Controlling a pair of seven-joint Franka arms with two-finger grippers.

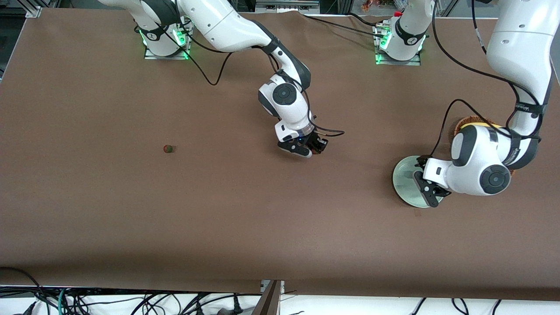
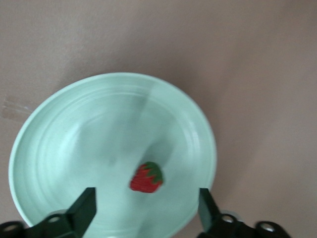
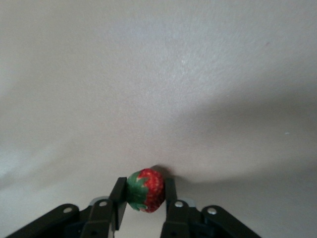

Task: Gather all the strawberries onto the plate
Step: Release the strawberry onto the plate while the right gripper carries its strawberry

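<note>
The tabletop [image 1: 131, 210] was covered in a matt brown sheet that looked like felt or paper, smooth and without sheen. The plate [image 2: 44, 129] was glossy pale mint, ceramic-like, with faint concentric rings catching the light. The strawberry [image 2: 146, 178] on it looked slightly shiny and dimpled, as did the one [image 3: 147, 190] between black matt plastic fingers [image 3: 118, 203]. The arms' shells [image 1: 477, 166] were smooth, glossy white plastic. The basket [image 1: 470, 120] showed rough woven wicker.

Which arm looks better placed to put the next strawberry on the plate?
Probably right: the right gripper is shut on a strawberry. The left gripper hangs open over the plate, its berry dropped.
</note>
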